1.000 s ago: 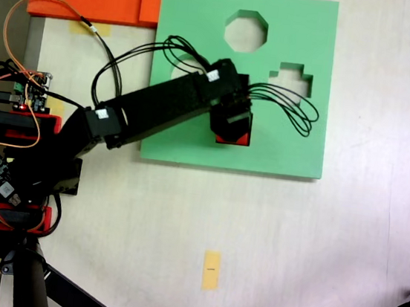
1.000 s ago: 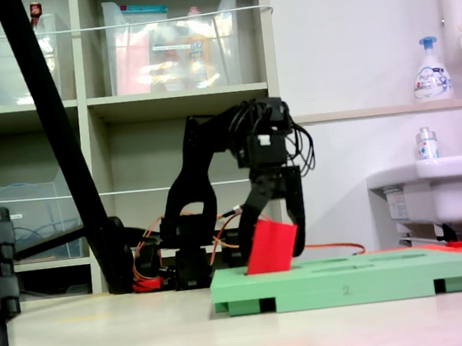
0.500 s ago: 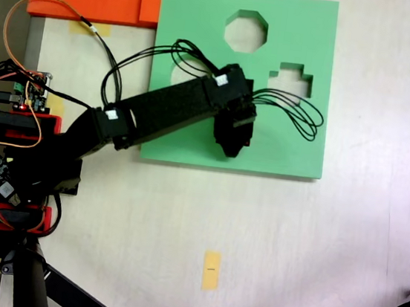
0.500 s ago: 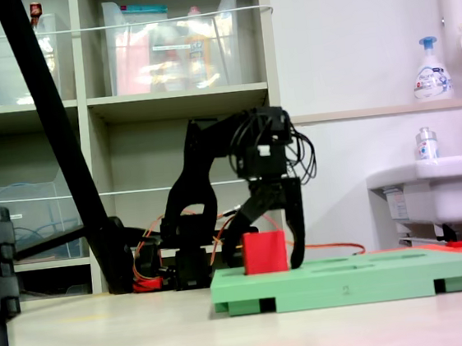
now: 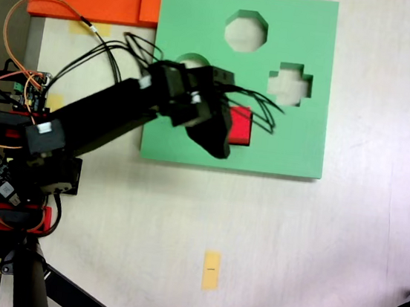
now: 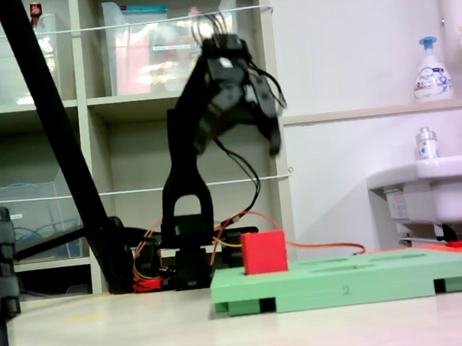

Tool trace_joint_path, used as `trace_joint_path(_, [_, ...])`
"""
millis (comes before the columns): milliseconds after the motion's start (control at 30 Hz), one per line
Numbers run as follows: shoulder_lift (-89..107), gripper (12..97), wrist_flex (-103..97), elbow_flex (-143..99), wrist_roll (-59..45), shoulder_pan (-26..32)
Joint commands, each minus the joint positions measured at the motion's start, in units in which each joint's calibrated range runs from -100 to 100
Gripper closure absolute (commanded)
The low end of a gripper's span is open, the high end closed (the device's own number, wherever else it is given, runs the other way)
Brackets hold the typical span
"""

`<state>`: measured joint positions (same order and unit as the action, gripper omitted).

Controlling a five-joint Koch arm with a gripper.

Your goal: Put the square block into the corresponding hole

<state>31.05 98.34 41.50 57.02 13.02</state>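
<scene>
Block (image 6: 264, 253) sits upright in the hole (image 5: 241, 141) of the board (image 5: 289, 141), well below the blurry gripper (image 6: 269, 128); the jaws are half open.

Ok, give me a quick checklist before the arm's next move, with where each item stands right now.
1. Red block free of the gripper: ok, the gripper is high above it.
2. Block upright, not tilted: ok in the side-on fixed view.
3. Block at the square hole of the green board: ok from above.
4. Block fully sunk in: not ok, most of it stands above the board.
5. Jaws open or shut: half open.
</scene>
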Motion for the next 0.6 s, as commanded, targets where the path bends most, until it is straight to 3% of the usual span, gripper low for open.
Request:
trace_joint_path(0, [17.3, 59.3, 1.7, 0.0, -5.1, -0.8])
trace_joint_path(100, [35.0, 59.1, 1.7, -4.6, -11.2, -1.6])
trace_joint_path(200, [45.6, 58.7, 1.7, -6.1, -14.0, -7.3])
trace_joint_path(367, [58.8, 58.3, 1.7, -17.5, -31.9, -15.3])
trace_joint_path(567, [68.9, 57.4, -2.8, -44.0, -47.8, -16.9])
